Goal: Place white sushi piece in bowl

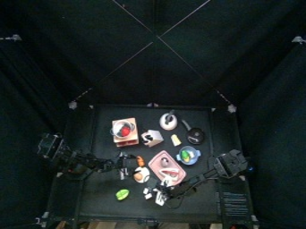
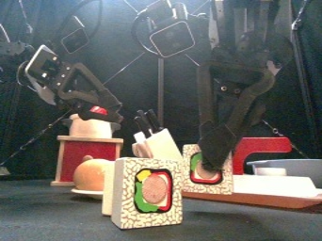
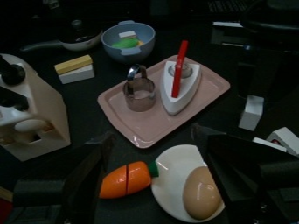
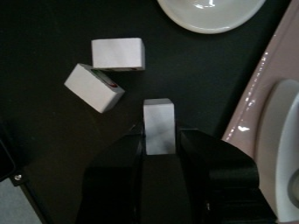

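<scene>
A white sushi piece point(image 4: 158, 122) stands between my right gripper's point(image 4: 158, 147) jaws, which close tight on its sides at table level. In the front view the same gripper point(image 2: 212, 151) hangs over that piece point(image 2: 208, 174). Two more white pieces point(image 4: 117, 52) point(image 4: 93, 87) lie just beyond it, and one stands nearest the front camera point(image 2: 149, 193). The blue bowl point(image 3: 128, 39) with green bits in it sits past the pink tray point(image 3: 135, 118); it also shows in the top view point(image 1: 189, 157). My left gripper point(image 3: 149, 156) is open and empty above a carrot point(image 3: 128, 181).
On the pink tray stand a metal cup point(image 3: 140, 92) and a white piece with a red handle point(image 3: 177, 83). A white plate with a brown egg point(image 3: 198, 191), a white knife block point(image 3: 24, 105) and a yellow block point(image 3: 73, 67) are near. A white plate's rim point(image 4: 211, 13) lies beyond the sushi.
</scene>
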Controlling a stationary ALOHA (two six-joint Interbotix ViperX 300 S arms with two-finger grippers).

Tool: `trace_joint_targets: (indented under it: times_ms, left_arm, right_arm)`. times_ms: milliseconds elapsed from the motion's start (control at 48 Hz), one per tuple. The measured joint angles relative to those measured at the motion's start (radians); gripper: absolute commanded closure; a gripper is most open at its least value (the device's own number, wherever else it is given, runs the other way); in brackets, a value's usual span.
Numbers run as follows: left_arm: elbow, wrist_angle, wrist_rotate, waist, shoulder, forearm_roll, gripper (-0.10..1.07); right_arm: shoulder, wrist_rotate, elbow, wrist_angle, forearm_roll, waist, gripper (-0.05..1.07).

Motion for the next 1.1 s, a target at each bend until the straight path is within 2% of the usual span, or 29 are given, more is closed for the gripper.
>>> trace_joint_targets:
  times_ms: [250,479,875,1104]
  left_arm:
    - [-0.003,0.000,0.000,0.000,0.002,0.000,-0.05]
    - [-0.003,0.000,0.000,0.000,0.002,0.000,-0.05]
    - [-0.003,0.000,0.000,0.000,0.018,0.000,-0.05]
    - [-0.005,0.000,0.002,0.000,0.018,0.000,-0.05]
  right_arm:
    - [-0.107,0.000,0.063,0.069,-0.041,0.000,0.46]
    - [-0.264,0.015,0.206,0.092,-0.058,-0.025,0.46]
    - [-0.592,0.143,0.525,0.103,-0.054,-0.161,0.46]
    - [-0.765,0.153,0.614,0.080,-0.072,-0.209,0.45]
